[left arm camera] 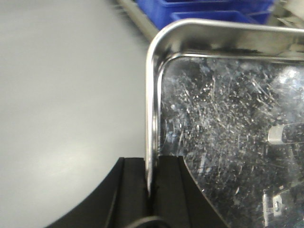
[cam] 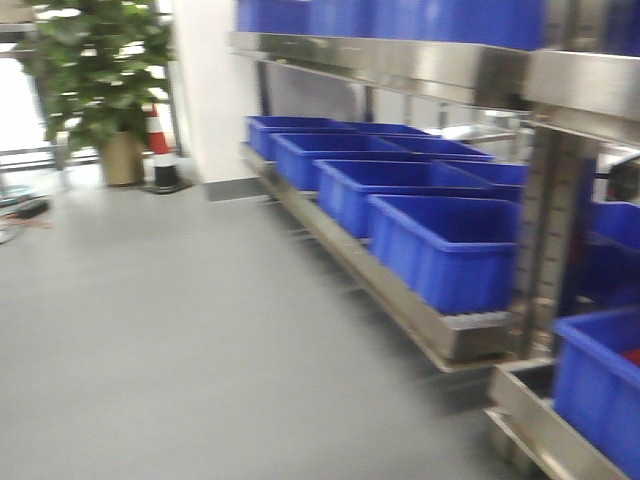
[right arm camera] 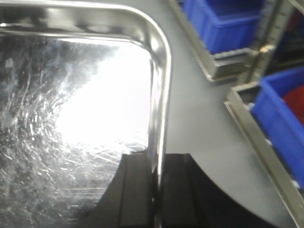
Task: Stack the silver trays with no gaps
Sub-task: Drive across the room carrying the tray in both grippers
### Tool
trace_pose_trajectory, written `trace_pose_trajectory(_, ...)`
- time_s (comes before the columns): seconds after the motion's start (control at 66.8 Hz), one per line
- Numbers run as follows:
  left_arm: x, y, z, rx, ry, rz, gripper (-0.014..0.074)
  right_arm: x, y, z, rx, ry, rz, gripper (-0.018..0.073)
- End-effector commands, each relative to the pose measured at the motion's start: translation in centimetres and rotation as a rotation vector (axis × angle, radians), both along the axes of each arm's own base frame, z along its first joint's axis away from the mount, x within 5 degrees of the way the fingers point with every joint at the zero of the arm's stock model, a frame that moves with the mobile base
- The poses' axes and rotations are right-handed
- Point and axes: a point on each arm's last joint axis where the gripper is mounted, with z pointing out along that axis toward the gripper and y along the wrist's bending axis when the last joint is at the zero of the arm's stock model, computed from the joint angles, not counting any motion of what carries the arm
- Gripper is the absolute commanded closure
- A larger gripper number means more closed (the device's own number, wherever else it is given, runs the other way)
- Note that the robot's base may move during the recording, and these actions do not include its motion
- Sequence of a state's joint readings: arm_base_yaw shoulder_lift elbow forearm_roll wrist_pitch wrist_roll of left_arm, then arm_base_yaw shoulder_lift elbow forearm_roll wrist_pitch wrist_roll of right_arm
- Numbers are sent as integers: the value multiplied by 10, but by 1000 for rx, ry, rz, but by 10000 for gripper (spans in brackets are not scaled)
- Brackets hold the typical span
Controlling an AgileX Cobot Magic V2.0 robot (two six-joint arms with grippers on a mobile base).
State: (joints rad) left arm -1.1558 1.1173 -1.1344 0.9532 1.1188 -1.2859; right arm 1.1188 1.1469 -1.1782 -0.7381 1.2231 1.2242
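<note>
Far to the left of the front view, a potted plant (cam: 100, 80) and a striped traffic cone (cam: 160, 150) stand by the wall, with grey floor (cam: 150, 340) spreading toward the camera. No tray shows anywhere in that view. Moving right, the left gripper (left arm camera: 152, 192) has its two black jaws pressed together on the upright left rim of a silver tray (left arm camera: 228, 142), with the thin steel wall sandwiched between them and no gap showing. The tray's scratched, mirror-bright bottom spans the space between the arms, and it appears to be held off the floor rather than resting on anything. On its far side the right gripper (right arm camera: 157, 190) is clamped the same way on the right rim, a little short of the rounded corner. Further right runs the steel shelf (cam: 470, 335) with its row of blue bins (cam: 445, 250). By my reading the task is midway at best. One tray is gripped by both arms, but no second tray or stack is in sight, so I cannot tell how many are already nested. What seems left is to bring it over the others, line up the corners and lower it until the rims sit flush.
</note>
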Motion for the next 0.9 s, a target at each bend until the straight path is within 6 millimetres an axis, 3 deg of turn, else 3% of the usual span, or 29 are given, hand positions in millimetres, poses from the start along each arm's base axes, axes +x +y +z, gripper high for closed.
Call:
trace_pose_trajectory(0.0,-1,-3,4,-17,-35,-34,613,1,4,6,27,-52,44,565)
trace_pose_trajectory(0.884,-1,-3,4,-17,-35,-34,613,1,4,6,27,-52,44,565)
